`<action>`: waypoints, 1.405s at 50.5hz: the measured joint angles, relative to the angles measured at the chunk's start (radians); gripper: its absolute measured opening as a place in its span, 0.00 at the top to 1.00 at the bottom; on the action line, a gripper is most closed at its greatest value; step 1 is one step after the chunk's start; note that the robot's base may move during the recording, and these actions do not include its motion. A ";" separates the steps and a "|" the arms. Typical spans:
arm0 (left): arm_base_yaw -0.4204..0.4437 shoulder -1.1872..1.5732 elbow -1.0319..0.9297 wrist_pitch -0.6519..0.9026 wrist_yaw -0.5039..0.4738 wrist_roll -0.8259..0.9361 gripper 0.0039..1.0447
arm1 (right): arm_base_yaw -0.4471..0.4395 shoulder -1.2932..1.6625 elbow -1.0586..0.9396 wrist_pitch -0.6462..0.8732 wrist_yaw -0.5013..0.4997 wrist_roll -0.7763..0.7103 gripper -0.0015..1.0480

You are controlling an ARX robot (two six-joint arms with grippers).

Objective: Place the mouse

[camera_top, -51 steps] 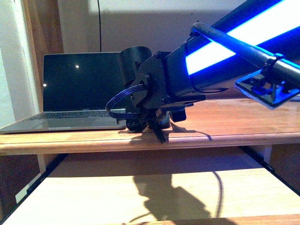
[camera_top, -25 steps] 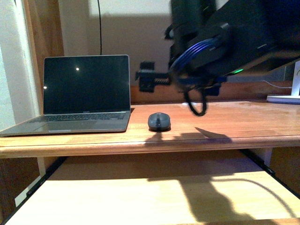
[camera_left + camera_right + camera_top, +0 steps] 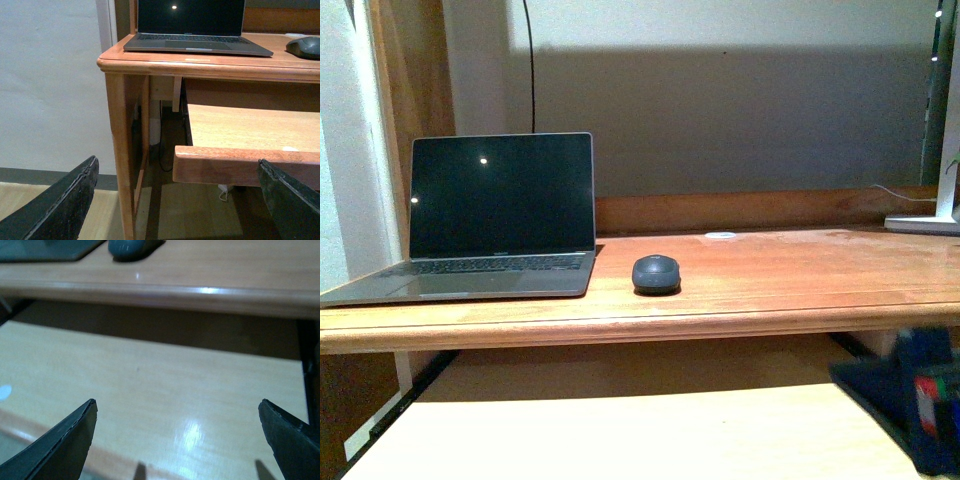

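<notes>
The dark grey mouse [image 3: 656, 273] rests alone on the wooden desk top [image 3: 800, 275], just right of the open laptop [image 3: 500, 215]. It also shows in the left wrist view [image 3: 305, 47] and in the right wrist view [image 3: 128, 248]. My right gripper [image 3: 177, 432] is open and empty above the pull-out shelf [image 3: 150, 390], well below and in front of the mouse. A blurred part of the right arm [image 3: 910, 400] shows at the lower right of the front view. My left gripper [image 3: 180, 195] is open and empty, low, outside the desk's left front corner.
A small flat white disc [image 3: 720, 235] lies at the back of the desk. A white lamp base [image 3: 925, 222] stands at the far right. The desk's left leg [image 3: 122, 150] and the pull-out shelf's front edge [image 3: 240, 162] are close ahead of the left gripper.
The right arm, down at the mouse a second ago, has let it go, lifted off the desk and dropped low to the right. The mouse stays on the desk top.
</notes>
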 joint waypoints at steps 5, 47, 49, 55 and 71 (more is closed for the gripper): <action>0.000 0.000 0.000 0.000 0.000 0.000 0.07 | -0.003 -0.023 -0.095 0.039 -0.089 -0.043 0.07; 0.000 0.000 0.000 0.000 0.000 0.000 0.07 | 0.149 0.316 -0.086 0.263 0.017 -0.172 0.07; 0.000 0.000 0.000 0.000 0.000 0.000 0.07 | 0.164 0.345 -0.049 0.266 0.041 -0.169 0.07; 0.000 0.000 0.000 0.000 0.000 0.000 0.07 | 0.193 0.425 0.044 0.269 0.110 -0.154 0.07; 0.000 0.000 0.000 0.000 0.000 0.000 0.07 | 0.262 0.666 0.410 0.183 0.307 -0.109 0.07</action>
